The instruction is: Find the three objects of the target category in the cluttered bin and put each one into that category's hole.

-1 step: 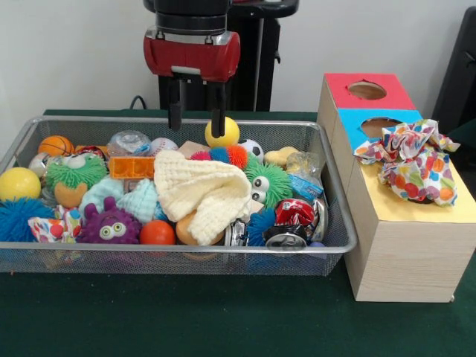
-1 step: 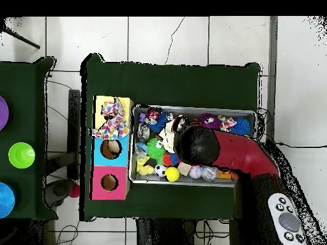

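You see a bin (image 1: 338, 223) of fine silvery wire mesh, mid-frame, standing on a counter (image 1: 223, 320) covered in matt dark green cloth. At its centre lies a cream cloth (image 1: 204, 190) with a waffle-like weave, soft and rumpled. At lower right, crushed cans (image 1: 297, 223) show glossy metal. The purple toy (image 1: 110, 222) at lower left looks rubbery and spiky. At right, the box (image 1: 405, 253) has pale wood-grain sides and matt coloured top panels; on it sits a crumpled patterned cloth (image 1: 409, 160). At top, the pincer (image 1: 196, 119) hangs from a glossy red plastic housing.
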Motion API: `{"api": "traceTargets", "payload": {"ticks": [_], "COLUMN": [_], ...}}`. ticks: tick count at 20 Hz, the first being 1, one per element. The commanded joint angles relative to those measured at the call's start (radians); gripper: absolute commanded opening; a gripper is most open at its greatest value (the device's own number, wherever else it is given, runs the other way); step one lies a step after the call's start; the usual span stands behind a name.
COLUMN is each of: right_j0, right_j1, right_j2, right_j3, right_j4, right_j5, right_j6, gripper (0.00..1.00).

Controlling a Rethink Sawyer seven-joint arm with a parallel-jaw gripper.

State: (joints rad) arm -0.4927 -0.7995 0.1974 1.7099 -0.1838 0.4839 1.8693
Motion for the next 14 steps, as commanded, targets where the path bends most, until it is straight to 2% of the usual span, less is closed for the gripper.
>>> {"api": "traceTargets", "payload": {"ticks": [1, 10, 14], "right_j0": [-0.069, -0.19, -0.257], "right_j1": [0.052, 0.071, 0.113], "right_j2": [0.149, 0.241, 0.293], "right_j3": [-0.034, -0.055, -0.081], "right_j4": [-0.107, -0.177, -0.199], "right_j5": [0.132, 0.191, 0.218], "right_j6": [-0.273, -0.337, -0.365], "gripper": [1.0, 1.0, 1.0]}}
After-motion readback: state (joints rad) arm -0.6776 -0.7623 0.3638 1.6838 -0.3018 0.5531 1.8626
